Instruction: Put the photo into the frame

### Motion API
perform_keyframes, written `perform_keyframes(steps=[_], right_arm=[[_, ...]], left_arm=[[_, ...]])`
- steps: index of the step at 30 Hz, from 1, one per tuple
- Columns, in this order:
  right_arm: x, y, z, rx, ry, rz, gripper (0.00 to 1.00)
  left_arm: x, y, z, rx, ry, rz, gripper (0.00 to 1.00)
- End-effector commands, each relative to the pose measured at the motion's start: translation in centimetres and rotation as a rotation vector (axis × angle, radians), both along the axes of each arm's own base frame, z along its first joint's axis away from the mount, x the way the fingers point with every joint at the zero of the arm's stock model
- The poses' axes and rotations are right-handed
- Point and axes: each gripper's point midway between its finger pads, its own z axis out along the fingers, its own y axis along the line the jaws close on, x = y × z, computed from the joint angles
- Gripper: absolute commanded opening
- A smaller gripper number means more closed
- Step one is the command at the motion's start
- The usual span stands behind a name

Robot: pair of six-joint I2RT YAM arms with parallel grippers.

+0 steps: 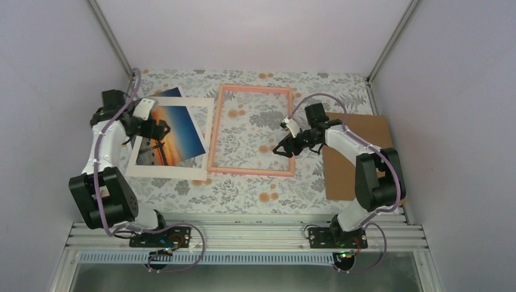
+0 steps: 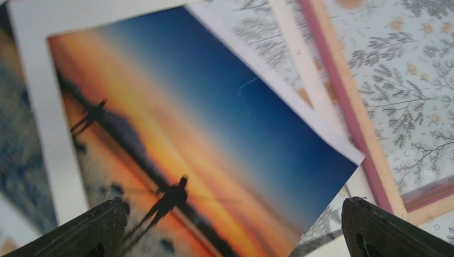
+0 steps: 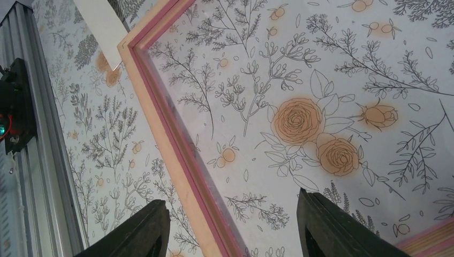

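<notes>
The photo (image 1: 177,129), a glossy sunset print, lies tilted under a cream-white mat board (image 1: 155,170) at the left; its far corner pokes past the mat. My left gripper (image 1: 162,129) hovers over it, open; in the left wrist view the photo (image 2: 203,134) fills the space between the wide-apart fingers (image 2: 99,233) of that gripper (image 2: 235,235), none touching it. The pink frame (image 1: 214,131) lies flat at mid-table beside the mat. My right gripper (image 1: 280,149) is open above the frame's right edge (image 3: 171,134), close to its near corner, the gripper (image 3: 235,230) straddling that edge without gripping it.
A brown backing board (image 1: 359,158) lies at the right, partly under the right arm. The mat's corner (image 3: 101,27) reaches close to the frame's near left corner. Floral cloth (image 1: 243,191) covers the table. An aluminium rail (image 1: 243,234) runs along the near edge.
</notes>
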Motion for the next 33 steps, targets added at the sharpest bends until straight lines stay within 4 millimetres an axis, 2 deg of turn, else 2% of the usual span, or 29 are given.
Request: perform_keyframes(steps=[1,5,11,14,21,26,33], right_arm=[[-0.5,0.4,1.1,0.037,-0.037,0.028,0.60],[-0.4,0.3,1.2,0.027,-0.050,0.041,0.60],[0.0,0.2,2.3,0.011,-0.103,0.061,0.60],[0.2,0.2,2.9,0.007,-0.122,0.060,0.60],[-0.1,0.1,3.2,0.010,-0.117,0.057,0.60],[0.1,0.3,3.3,0.023,-0.100,0.038,0.60],[0.3,0.1,3.7,0.017,-0.101,0.016,0.60]], left_arm=[[-3.7,2.8,-0.1,-0.072,0.056,0.071,1.00],[-6.4,5.9,-1.3,0.027,0.060,0.119,1.00],[-10.3,9.2,-4.1,0.033,0.097,0.248,1.00],[-11.6,10.7,-5.0,0.116,0.063,0.258,1.00],[-14.4,13.1,-5.6,0.475,-0.043,0.005,1.00],[-15.9,13.6,-7.6,0.658,-0.069,-0.240,1.00],[-15.1,14.1,-9.2,0.840,-0.154,-0.486,1.00]])
